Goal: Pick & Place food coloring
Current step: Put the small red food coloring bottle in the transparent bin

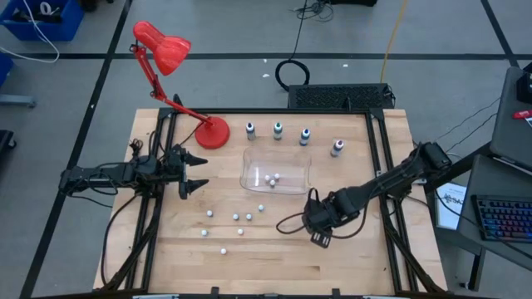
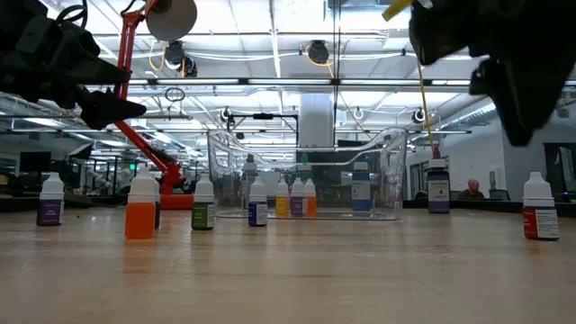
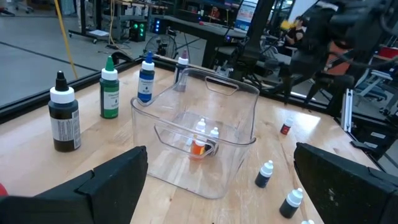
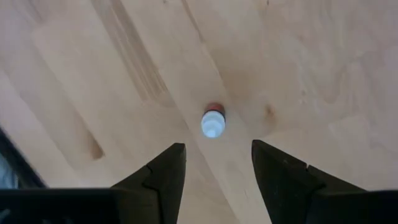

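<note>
Left hand hangs released over the surface beside the red lamp's base, fingers spread wide. Right of it, a clear tub holds a few small bottles, and more small white-capped bottles stand scattered before it. Four taller food coloring bottles line the far edge. Right hand hovers part-open, grasping nothing, above a red bottle standing between its fingertips.

High view: overhead, straight down on table.
Low view: tabletop level, facing across.
Left wrist: close, oblique on clear bin.
Shared: clear bin, all three.
</note>
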### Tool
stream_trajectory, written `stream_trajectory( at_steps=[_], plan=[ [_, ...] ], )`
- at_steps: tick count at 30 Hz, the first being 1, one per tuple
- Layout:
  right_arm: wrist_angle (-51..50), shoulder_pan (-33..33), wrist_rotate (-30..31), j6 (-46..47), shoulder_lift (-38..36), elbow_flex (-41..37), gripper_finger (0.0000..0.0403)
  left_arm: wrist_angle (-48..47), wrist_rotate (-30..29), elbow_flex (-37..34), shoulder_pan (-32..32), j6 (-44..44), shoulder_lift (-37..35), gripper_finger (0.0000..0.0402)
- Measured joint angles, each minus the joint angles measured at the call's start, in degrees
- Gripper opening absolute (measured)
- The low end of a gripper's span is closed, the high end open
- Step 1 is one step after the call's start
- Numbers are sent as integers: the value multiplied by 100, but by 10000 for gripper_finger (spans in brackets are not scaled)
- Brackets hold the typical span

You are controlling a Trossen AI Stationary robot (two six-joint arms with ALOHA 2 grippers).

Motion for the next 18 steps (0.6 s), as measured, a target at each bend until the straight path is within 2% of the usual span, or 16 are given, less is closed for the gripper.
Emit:
stream_trajectory(
  at_steps=[18],
  plan=[
    [1804, 37, -36, -96, 3, -1163, 171, -1, 0, 1, 0, 0, -1, 399]
  ],
)
